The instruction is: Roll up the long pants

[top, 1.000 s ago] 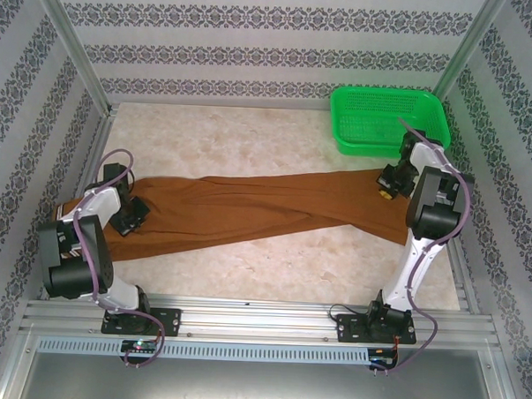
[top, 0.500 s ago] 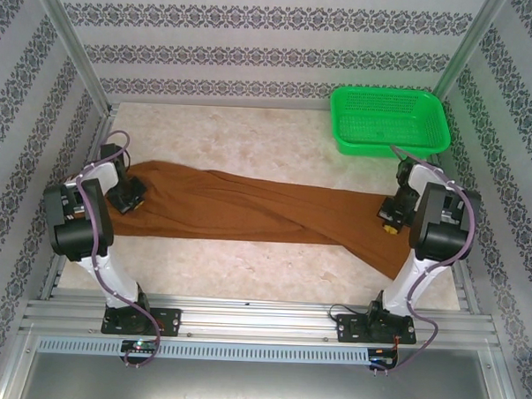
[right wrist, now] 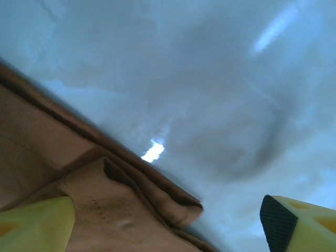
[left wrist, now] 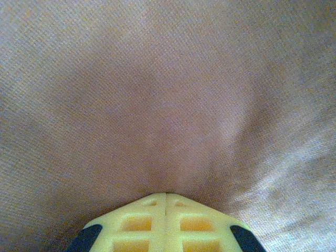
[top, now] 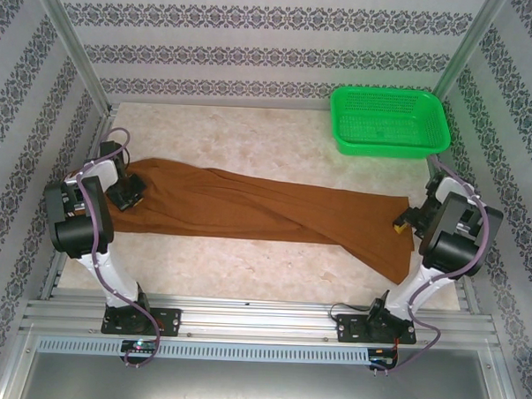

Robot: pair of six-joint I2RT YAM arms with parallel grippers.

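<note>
Top external view: the right gripper [top: 399,226] has just sprung open and backed off the long pants [top: 265,213]; they lie flat, stretched from below the green basket [top: 383,148] far to its left; the left gripper [top: 125,198] stays pinched on that far end; bare table [top: 251,146] left of the basket leaves rolling room.

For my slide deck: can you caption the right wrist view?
Open right end effector at the folded edge of the long pants, pale table beyond.

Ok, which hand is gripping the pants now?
The left hand, pinched shut on the long pants at their left end. The right hand is open at the other end, holding nothing.
</note>
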